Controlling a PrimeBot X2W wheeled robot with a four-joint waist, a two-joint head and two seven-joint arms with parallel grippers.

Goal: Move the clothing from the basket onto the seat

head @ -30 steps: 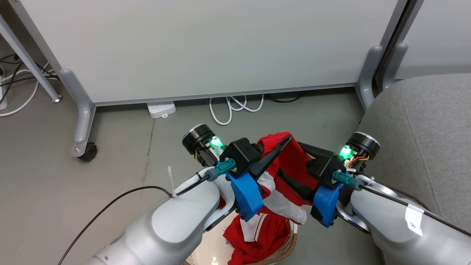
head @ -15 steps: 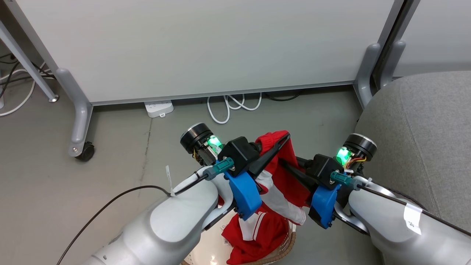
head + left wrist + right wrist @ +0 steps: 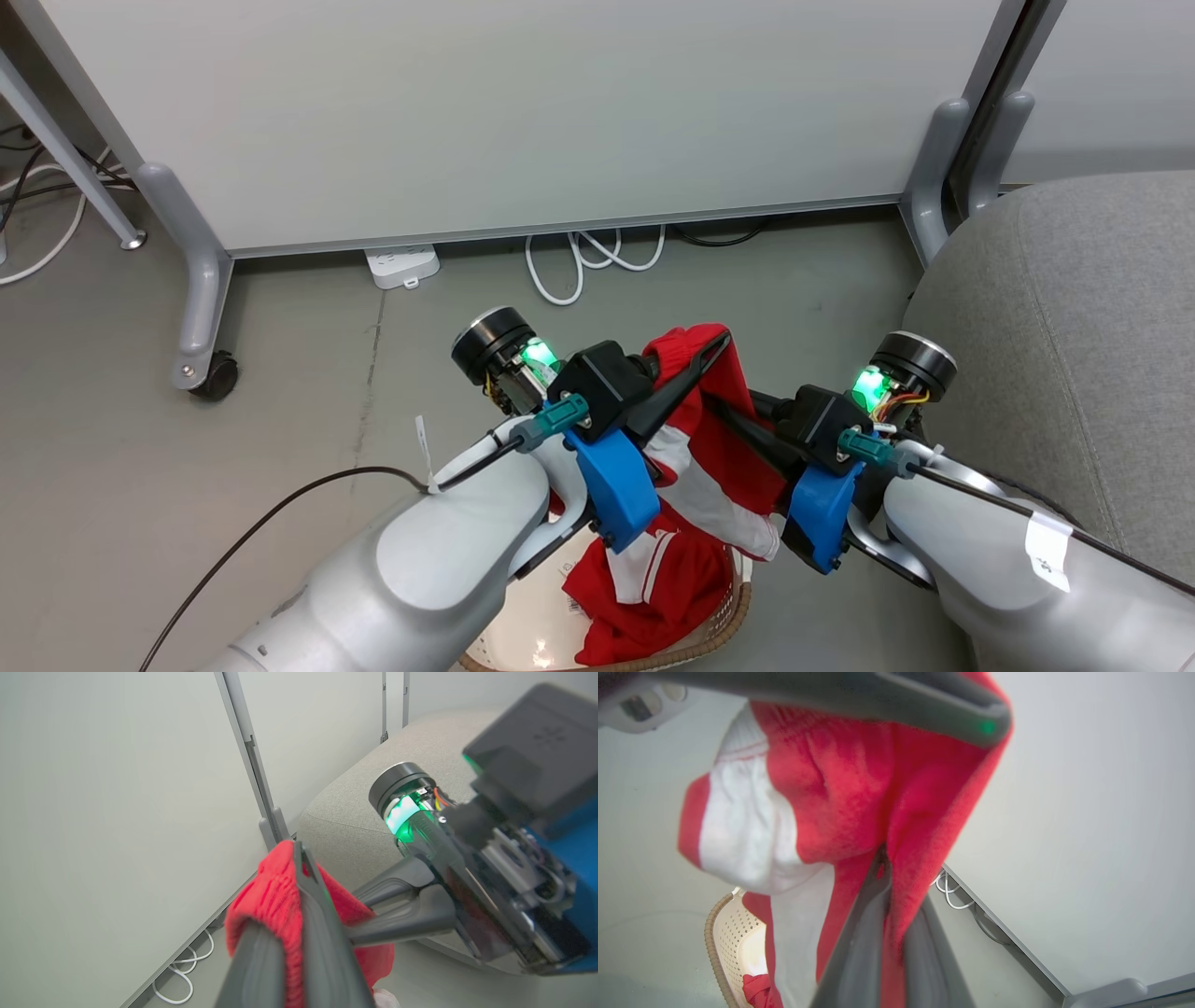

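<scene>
Now, the grey seat (image 3: pixel 1074 327) is seen at three o'clock of the head view, the basket (image 3: pixel 738 614) at six o'clock, and above it the red clothing (image 3: pixel 686 579) is held up by the left gripper (image 3: pixel 717 347) and the right gripper (image 3: pixel 882 858), both jaws being closed tightly on its fabric.

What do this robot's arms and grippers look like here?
Rounded pale-grey left forearm and right forearm. The left gripper and right gripper: long dark fingers, black body, blue bracket, green wrist light. A black cable runs along each; white label on the right.
</scene>
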